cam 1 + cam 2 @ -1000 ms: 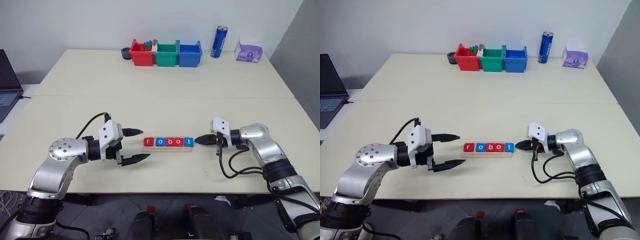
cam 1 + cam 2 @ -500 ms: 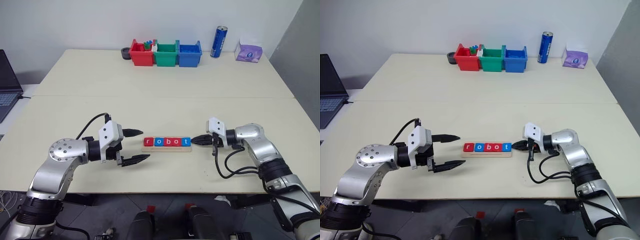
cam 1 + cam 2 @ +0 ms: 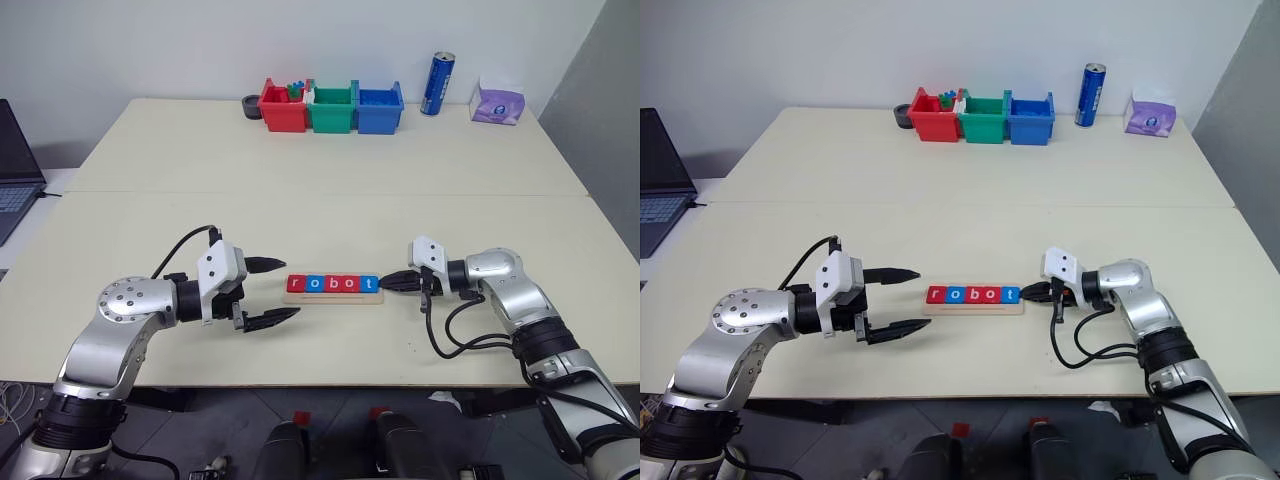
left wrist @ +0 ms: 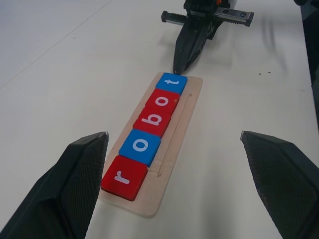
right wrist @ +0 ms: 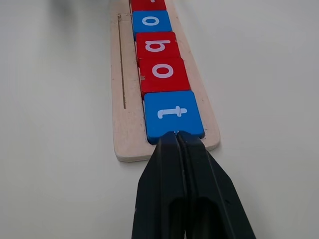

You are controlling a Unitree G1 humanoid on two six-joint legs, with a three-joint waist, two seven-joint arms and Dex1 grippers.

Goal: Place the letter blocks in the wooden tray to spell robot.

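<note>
Right gripper (image 5: pixel 175 137) pinched closed, empty, tip against t tile (image 5: pixel 173 114); tiles light, stiff (nudge edges, slippery).

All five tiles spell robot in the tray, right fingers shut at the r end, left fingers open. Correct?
Not quite: the shut right gripper is at the blue t tile, not the r end, as the right wrist view shows. The five letter blocks do spell robot in the wooden tray, and the left gripper is open.

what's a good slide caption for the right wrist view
Shut right claw pressed against the blue t block, closing up "robot" on the wooden tray.
</note>
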